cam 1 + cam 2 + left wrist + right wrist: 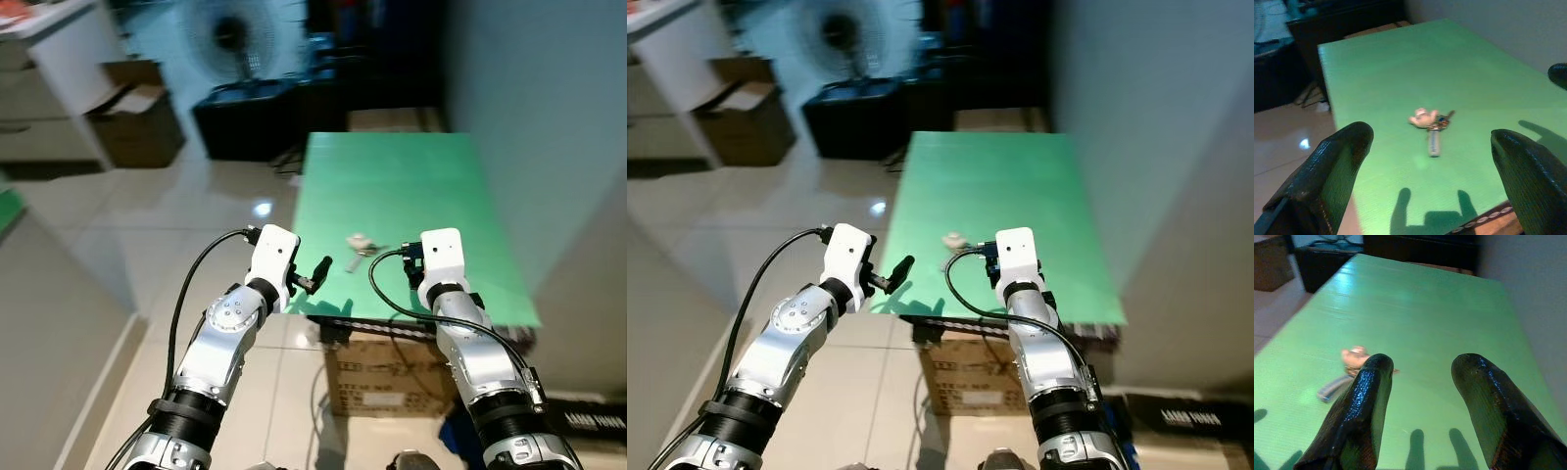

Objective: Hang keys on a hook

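Note:
A bunch of keys with a small pale charm lies on the green tabletop, close to its near edge. My left gripper hovers at the table's near left corner, open wide. In the left wrist view the keys lie ahead between its two black fingers. My right gripper is open and hovers above the near edge, just right of the keys. In the head views its white wrist housing covers its fingers. Both grippers hold nothing.
A cardboard box sits under the table's near edge. A pale wall runs along the table's right side. Beyond the table stand a fan, a black cabinet and an open carton. Tiled floor lies to the left.

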{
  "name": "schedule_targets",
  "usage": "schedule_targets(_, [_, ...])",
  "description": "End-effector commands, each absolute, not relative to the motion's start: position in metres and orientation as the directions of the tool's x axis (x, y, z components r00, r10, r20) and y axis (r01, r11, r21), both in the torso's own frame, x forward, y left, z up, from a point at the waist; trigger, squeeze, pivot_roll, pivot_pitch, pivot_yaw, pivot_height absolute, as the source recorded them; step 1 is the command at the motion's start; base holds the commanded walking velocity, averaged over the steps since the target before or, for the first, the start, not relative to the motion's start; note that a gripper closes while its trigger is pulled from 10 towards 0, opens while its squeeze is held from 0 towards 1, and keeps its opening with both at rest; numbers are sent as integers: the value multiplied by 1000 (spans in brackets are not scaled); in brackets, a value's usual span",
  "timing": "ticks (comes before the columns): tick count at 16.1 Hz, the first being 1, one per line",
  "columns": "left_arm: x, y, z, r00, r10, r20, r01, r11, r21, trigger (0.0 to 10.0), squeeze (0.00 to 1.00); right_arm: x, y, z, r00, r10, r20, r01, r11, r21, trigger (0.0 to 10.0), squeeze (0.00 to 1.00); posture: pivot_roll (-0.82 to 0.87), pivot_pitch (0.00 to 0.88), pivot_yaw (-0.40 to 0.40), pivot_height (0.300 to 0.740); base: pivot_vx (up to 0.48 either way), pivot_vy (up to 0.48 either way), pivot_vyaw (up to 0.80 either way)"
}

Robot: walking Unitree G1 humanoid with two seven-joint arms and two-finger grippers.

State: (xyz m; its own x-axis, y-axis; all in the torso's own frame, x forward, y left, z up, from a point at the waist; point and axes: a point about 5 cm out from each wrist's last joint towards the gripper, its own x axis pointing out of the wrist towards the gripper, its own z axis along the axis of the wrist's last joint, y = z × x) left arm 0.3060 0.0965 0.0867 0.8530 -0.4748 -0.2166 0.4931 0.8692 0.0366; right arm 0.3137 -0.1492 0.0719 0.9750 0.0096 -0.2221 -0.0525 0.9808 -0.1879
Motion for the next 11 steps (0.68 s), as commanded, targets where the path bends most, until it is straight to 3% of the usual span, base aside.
schedule_targets(1, [309, 100, 89, 859, -464, -215, 486, 871, 64, 10000, 0, 316, -144, 75, 977, 32, -213, -70, 982, -175, 10000, 0, -216, 0, 127, 723, 0, 0, -563])
schedule_targets(3, [310, 100, 89, 862, -458, -218, 484, 871, 83, 10000, 0, 317, -143, 76, 978, 46, -202, -83, 981, -177, 10000, 0, -211, 0, 121, 723, 0, 0, -597])
schedule_targets(11, [312, 99, 89, 864, -452, -220, 481, 871, 98, 10000, 0, 317, -144, 76, 979, 34, -203, -77, 975, -208, 10000, 0, -214, 0, 124, 723, 0, 0, 0])
